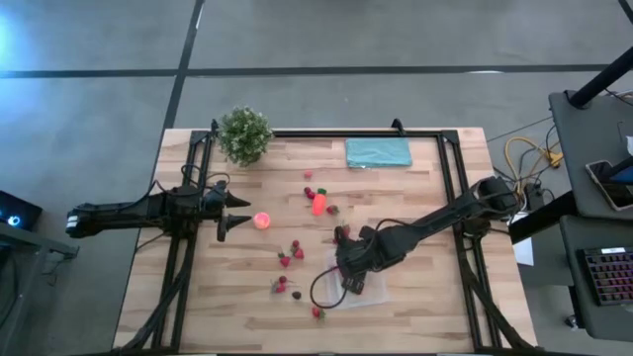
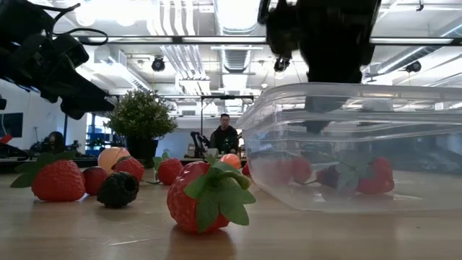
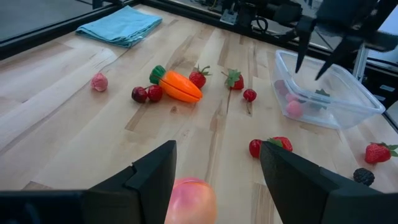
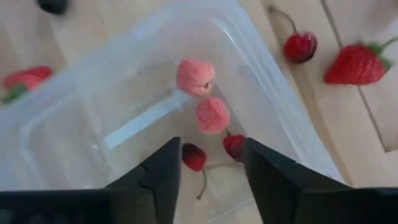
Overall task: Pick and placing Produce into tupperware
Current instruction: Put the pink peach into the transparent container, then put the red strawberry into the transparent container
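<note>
**Toy food on the table, some already in the tub**

On the left, the left gripper [image 1: 235,214] hangs low over the wood table [image 1: 415,297]. Its jaws are spread, with nothing in them. A pink-orange ball [image 1: 262,221] lies just beside its tips. Further right, the orange carrot [image 1: 318,205] lies in the middle, with small red strawberries [image 1: 291,255] scattered near it. A green plant [image 1: 244,133] and a teal cloth [image 1: 378,152] sit along the far edge. On the right, the right gripper [image 1: 352,282] hangs over the clear tub [image 3: 329,93]. Its jaws are apart and hold nothing. In the tub lie two pink pieces [image 4: 212,115] and cherries [image 4: 194,157]
</note>
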`<action>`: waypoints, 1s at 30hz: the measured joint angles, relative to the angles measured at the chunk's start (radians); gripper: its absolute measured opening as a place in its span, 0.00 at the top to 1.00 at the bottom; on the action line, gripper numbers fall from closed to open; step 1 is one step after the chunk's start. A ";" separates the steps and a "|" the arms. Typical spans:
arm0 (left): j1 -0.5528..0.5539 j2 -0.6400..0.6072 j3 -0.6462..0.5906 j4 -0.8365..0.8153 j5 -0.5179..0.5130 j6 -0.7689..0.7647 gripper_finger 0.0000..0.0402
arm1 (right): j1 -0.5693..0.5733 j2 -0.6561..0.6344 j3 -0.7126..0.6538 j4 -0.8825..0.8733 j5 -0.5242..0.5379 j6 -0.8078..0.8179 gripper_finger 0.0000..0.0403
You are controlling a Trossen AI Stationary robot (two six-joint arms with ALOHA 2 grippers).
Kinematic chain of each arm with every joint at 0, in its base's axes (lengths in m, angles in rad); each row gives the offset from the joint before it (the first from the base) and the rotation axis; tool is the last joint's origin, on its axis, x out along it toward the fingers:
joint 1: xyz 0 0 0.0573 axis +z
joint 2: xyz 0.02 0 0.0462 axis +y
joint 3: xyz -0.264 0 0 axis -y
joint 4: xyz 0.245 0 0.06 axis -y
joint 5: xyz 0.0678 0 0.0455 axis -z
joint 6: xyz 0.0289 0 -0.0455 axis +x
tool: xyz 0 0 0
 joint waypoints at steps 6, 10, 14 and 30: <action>0.000 0.000 0.000 0.000 0.000 0.000 0.46 | -0.011 -0.016 0.072 -0.110 0.083 0.000 0.45; 0.000 0.000 0.000 0.000 0.000 0.000 0.46 | -0.051 -0.017 0.133 -0.202 0.190 0.024 0.40; 0.000 0.000 0.000 0.000 0.000 0.000 0.46 | -0.159 -0.007 0.135 -0.194 0.024 -0.022 0.40; 0.000 0.000 0.000 0.000 0.000 0.000 0.46 | -0.335 0.001 0.006 -0.175 -0.129 -0.451 0.44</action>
